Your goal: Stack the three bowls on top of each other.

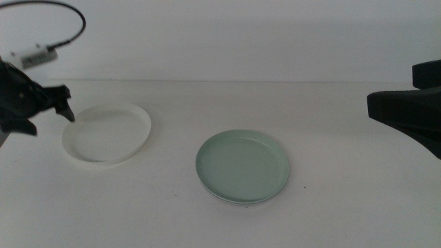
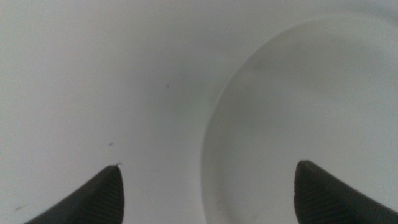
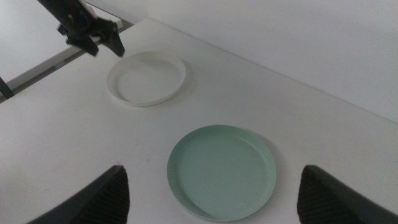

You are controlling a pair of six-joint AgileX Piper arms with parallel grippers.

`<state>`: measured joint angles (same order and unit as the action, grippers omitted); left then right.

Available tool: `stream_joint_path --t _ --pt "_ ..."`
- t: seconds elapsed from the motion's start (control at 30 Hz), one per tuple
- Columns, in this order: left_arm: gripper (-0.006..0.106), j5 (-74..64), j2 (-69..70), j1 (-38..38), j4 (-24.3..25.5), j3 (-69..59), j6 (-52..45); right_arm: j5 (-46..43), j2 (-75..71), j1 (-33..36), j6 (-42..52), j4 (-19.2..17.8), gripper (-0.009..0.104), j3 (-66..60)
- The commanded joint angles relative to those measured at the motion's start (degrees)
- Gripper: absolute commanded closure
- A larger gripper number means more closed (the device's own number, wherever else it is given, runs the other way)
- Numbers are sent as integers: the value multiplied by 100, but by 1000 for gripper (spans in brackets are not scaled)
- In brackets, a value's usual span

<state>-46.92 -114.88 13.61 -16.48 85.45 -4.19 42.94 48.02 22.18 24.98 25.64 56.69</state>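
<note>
Table (image 1: pixel 358 207) plain white against pale wall, white bowl (image 1: pixel 107 132) under spread-jawed left gripper (image 1: pixel 67 110), pale green bowl (image 1: pixel 242 167) centre, right gripper (image 3: pixel 211 190) spread, waiting

The left arm's dark two-jawed gripper (image 1: pixel 67 103) reaches in from the left side of the middle view, wrist angled down so its tips sit low over the surface; its jaws stand wide apart. The right arm's dark gripper (image 1: pixel 406 114) hangs raised at the right edge of that view, pointing inward, its own jaws also spread wide and holding nothing.
</note>
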Motion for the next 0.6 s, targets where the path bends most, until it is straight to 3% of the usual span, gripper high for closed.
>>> stream_joint_path --t 0.0,0.3,0.4,0.57 --pt "7 144 -257 16 -198 48 -45 -64 -24 1 11 9 2 -44" --pt "15 336 -873 -6 -258 125 -45 -64 -24 1 11 9 2 -44" --pt "25 349 -931 -6 -270 125 -45 -64 -24 1 11 9 2 -44" --pt "56 349 -962 -6 -315 125 -45 -64 -24 1 11 9 2 -44"
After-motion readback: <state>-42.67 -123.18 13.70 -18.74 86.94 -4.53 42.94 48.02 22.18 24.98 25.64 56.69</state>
